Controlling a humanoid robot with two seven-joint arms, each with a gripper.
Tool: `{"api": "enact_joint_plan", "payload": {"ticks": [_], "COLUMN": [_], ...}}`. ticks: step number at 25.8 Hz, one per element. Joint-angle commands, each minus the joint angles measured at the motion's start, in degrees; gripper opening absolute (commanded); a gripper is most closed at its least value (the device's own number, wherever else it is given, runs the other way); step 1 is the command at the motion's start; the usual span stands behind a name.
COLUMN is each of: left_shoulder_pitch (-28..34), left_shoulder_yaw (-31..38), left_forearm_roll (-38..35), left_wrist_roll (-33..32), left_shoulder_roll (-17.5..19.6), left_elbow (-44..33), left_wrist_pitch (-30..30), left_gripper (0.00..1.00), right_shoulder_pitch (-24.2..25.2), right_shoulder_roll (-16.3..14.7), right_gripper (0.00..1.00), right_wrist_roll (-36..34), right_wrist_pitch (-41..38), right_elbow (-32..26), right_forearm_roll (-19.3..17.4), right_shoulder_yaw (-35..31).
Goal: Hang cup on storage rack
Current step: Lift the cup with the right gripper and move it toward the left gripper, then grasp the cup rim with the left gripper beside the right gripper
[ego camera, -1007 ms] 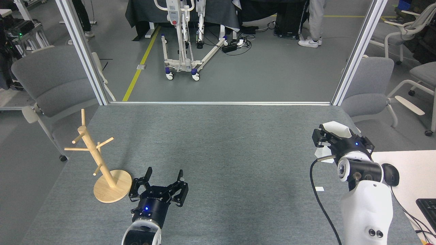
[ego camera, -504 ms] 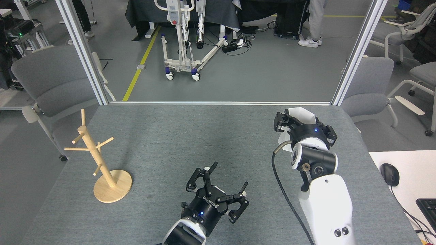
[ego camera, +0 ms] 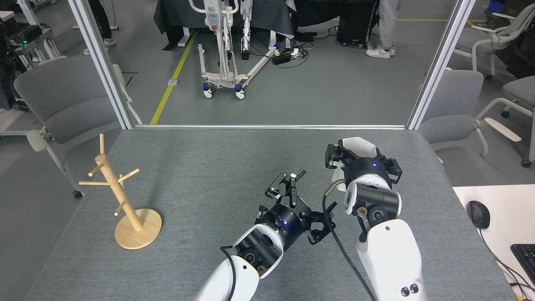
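While right hand [ego camera: 360, 155] pinches it | cup [ego camera: 358, 145] white, faceted | left hand [ego camera: 307, 200] spread

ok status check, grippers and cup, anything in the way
Right gripper shut on the cup, held above the table. Left gripper open, empty, close beside it. Storage rack far left, pegs bare, path clear.

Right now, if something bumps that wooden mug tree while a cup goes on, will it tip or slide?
The storage rack probably tips easily: its tall slim post stands upright on a small round base. It looks like light wood, so it may also slide on the table. The cup sits in the right gripper, far from it.
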Motion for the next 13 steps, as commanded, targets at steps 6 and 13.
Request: {"api": "enact_joint_plan", "payload": {"ticks": [6,13], "left_shoulder_pitch": [-6.17,-7.31], "left_shoulder_yaw": [-1.44,-1.61], "left_forearm_roll": [6.49,9.83], "left_wrist_roll": [-2.06,-4.17], "left_shoulder_roll": [-0.1,-0.1], "left_elbow": [7.67,11.63], "left_wrist_pitch": [-4.64,-6.4], "left_gripper": [0.99,0.99], "right_shoulder_pitch": [1.69,1.96], "right_shoulder_roll": [0.77,1.56], "right_gripper": [0.11,0.11], "right_wrist_roll": [0.14,0.14], "right_wrist_pitch": [0.88,0.88], "right_elbow": [0.18,0.27], "right_forearm_roll": [1.12,1.29], "right_shoulder_yaw": [2.94,3.91]}}
